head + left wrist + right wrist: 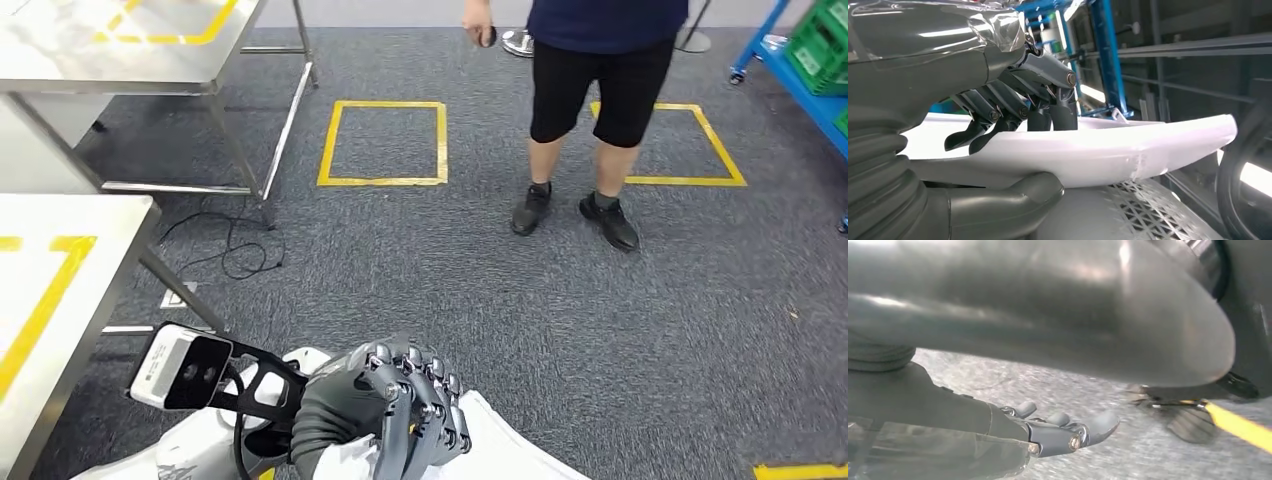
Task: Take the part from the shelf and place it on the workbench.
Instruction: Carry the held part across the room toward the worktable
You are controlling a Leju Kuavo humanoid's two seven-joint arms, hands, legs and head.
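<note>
My left hand (392, 412) shows low in the head view, close to my body, gripping a white curved part (505, 440). In the left wrist view the dark fingers (1048, 95) lie over the top of the white part (1128, 145) and the thumb (1013, 197) presses from underneath. The steel workbench (95, 265) with yellow tape stands at my left. My right hand (1060, 432) hangs over the grey carpet, fingers stretched out and holding nothing.
A person in dark shorts (590, 90) stands ahead on the carpet between two yellow taped squares (383, 143). A second steel table (140, 70) is at the far left, cables (235, 250) beneath it. A blue shelf with green crates (815, 60) is at the far right.
</note>
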